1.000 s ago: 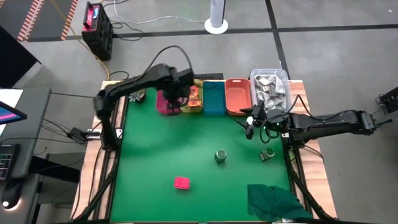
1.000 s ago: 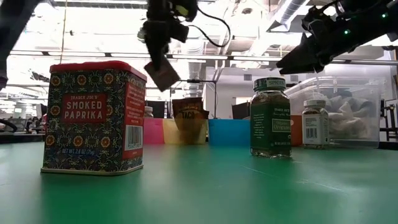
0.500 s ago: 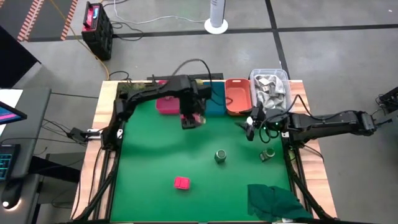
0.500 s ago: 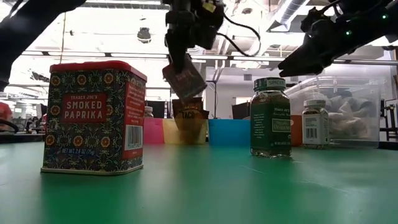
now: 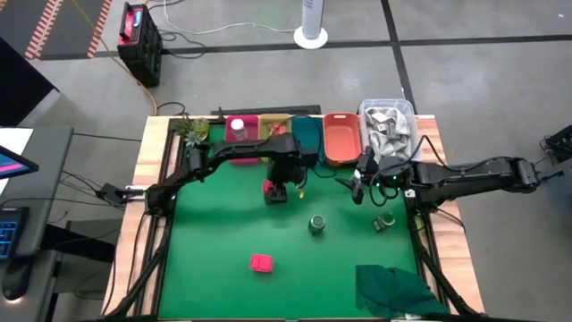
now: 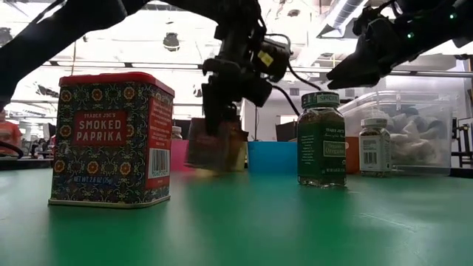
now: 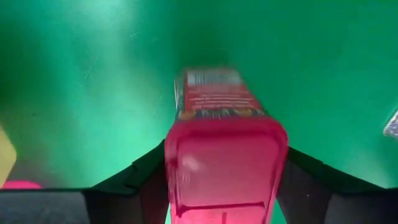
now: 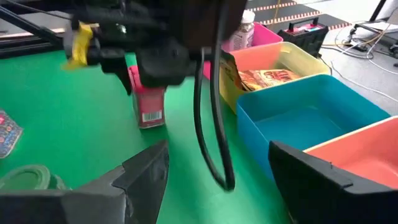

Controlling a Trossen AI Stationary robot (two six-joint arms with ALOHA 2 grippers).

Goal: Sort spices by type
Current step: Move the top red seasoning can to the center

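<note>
at the far edge of the desk [image 5: 214,224] four bins [image 5: 340,141] stand in a row side by side, with a clear tub [image 5: 390,125] at the row's right end. a jar [image 5: 238,129] stands in the leftmost bin and a packet [image 8: 266,77] lies in the next one. just in front of the row's middle, the left claw [image 5: 277,190] holds a small box [image 5: 274,190] by its top, close above the desk. the right claw [image 5: 360,186] hangs right of it, in front of the tub. nearer, two jars [image 5: 316,224] stand apart toward the right, a tin [image 5: 260,262] lies left of them, and a cloth [image 5: 398,289] fills the near right corner.
</note>
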